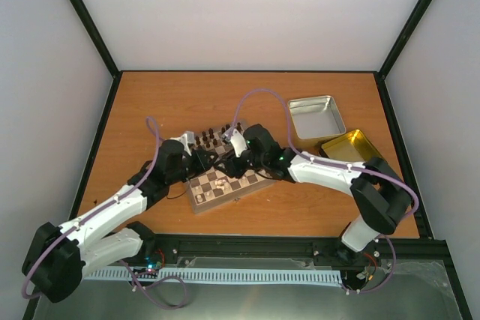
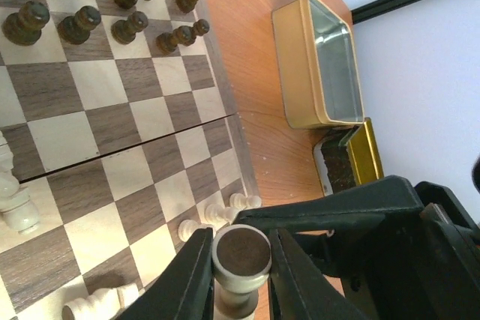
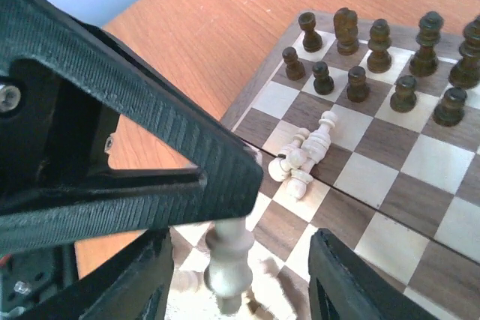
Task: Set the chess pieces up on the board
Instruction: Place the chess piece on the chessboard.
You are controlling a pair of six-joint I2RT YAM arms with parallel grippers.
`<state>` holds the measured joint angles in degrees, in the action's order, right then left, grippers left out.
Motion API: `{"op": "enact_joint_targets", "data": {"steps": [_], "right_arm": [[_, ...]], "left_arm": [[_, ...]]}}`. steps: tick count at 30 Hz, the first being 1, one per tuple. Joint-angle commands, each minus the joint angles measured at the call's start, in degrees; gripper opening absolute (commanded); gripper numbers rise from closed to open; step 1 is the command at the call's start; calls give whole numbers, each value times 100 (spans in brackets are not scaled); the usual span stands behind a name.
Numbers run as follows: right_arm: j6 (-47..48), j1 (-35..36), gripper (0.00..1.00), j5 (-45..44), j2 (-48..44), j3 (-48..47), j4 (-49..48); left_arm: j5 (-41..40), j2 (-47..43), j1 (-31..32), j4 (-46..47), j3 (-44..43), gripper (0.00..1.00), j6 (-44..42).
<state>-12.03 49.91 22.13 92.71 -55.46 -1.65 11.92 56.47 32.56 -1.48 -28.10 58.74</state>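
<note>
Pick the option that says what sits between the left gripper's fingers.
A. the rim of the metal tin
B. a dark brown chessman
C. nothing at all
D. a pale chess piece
D: in the left wrist view the left gripper has its fingers pressed against both sides of a pale chess piece, which is seen end-on with its dark round underside towards the camera.

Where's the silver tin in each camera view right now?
Top external: silver tin right of centre, far side.
Left wrist: silver tin upper right, beside the board.
Right wrist: not in view.
Shared landmark: dark chessmen lined up at the board's edge.
</note>
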Motion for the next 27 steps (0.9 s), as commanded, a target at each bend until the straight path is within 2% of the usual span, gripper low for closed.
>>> {"op": "enact_joint_targets", "data": {"steps": [1, 5, 9, 13, 20, 25, 27], "right_arm": [[-548, 36, 56, -254, -693, 420, -673], [-1533, 43, 66, -181, -1265, 1039, -1785], [-2769, 52, 67, -248, -1558, 1538, -2652], [-3571, 98, 66, -216, -1659, 1747, -3452], [-4074, 235, 59, -192, -1613, 1811, -4272], [-4314, 241, 40, -104, -1478, 1700, -4471], [-4378, 243, 37, -120, -1483, 1761, -4584]], "left_arm": [[37, -336, -21, -50, -151, 7, 11], [27, -688, -21, -60, -279, 8, 240], [107, -1001, -19, 32, -407, 8, 612], [229, -1216, -21, 329, -477, 9, 1014], [458, -1412, -19, 758, -454, 10, 1706], [514, -1515, -21, 1039, -304, 11, 2071], [435, -1534, -22, 1017, -302, 11, 2090]]}}
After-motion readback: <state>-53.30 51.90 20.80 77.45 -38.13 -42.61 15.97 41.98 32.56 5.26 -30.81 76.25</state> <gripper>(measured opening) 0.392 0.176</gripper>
